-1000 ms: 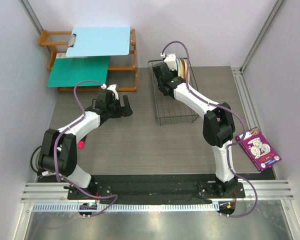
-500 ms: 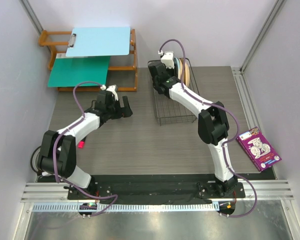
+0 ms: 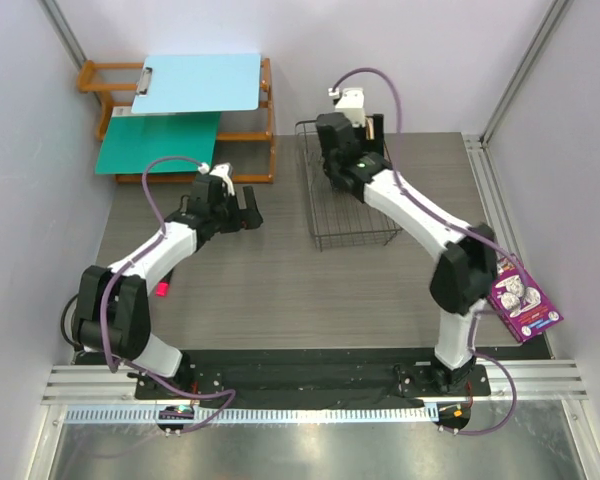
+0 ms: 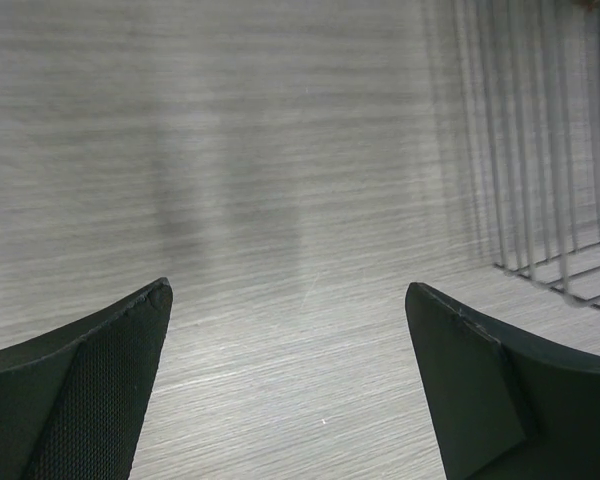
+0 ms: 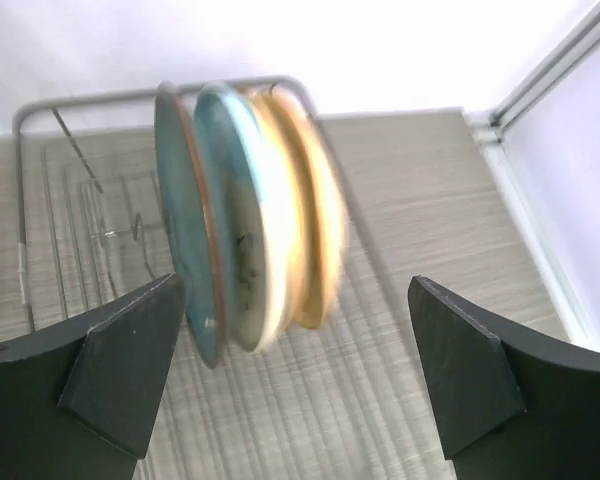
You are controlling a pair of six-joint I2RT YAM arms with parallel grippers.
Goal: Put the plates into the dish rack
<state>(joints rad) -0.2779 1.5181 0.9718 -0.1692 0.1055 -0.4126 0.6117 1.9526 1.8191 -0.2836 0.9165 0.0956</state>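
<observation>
Right claw point(image 5: 295, 300), spread wide and empty, faces four round plates point(image 5: 245, 220), teal-grey, cream-and-blue and two tan, standing on edge, rims toward it, at the far end of the black wire dish rack point(image 3: 352, 228). Left claw point(image 4: 285, 300), also spread and empty, hovers over the grey wood-grain table point(image 4: 230, 150) beside the rack, farther off.

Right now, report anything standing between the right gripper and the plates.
Nothing visible. The right gripper is open, and the plates stand on edge in the dish rack straight ahead of it, with only open air between.
</observation>
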